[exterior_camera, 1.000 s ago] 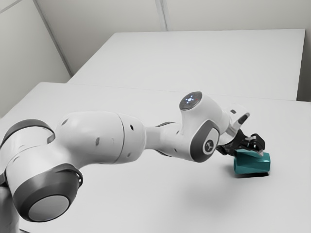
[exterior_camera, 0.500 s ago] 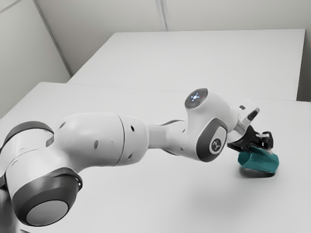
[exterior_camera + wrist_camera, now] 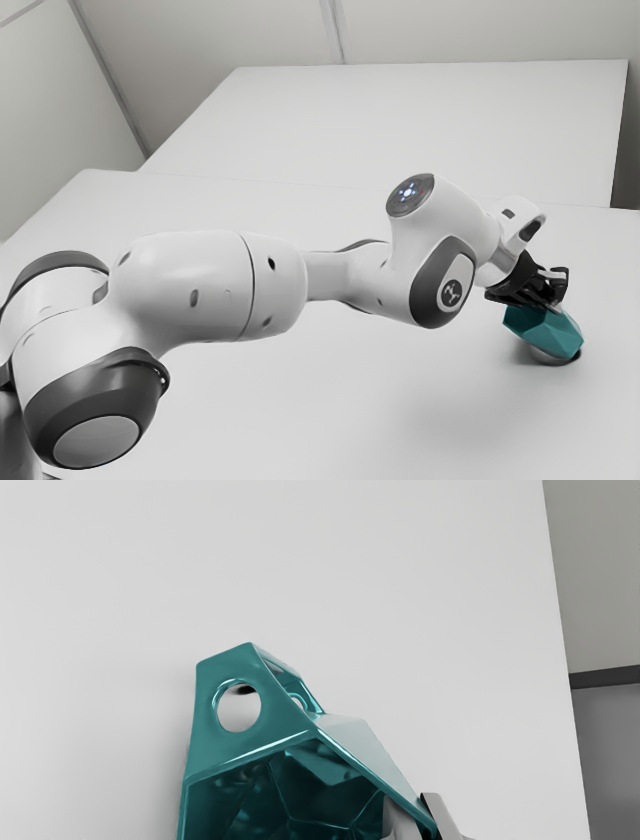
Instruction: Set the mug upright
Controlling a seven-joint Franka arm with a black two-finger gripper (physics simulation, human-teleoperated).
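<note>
The black gripper [image 3: 553,302] is at the exterior view's right, over the upper side of the teal faceted mug [image 3: 541,330]. The mug is tilted, its end toward the exterior view's right lower and close to the table. In the wrist view the gripper [image 3: 421,821] pinches the wall of the mug [image 3: 295,750] at its rim, one finger inside the opening and the other outside. The open mouth faces the hand camera, and the handle, with a round hole through it, stands out from the side. Most of the fingers' length is hidden.
The white table [image 3: 300,400] lies under the arm, with a second white table [image 3: 420,120] behind it. A straight edge of the table [image 3: 500,580] runs beside the mug in the wrist view, with grey floor past it.
The gripper has moved toward the exterior view's right and slightly up, taking the mug with it. The mug has gone from lying nearly level to a clear tilt, its left end raised.
</note>
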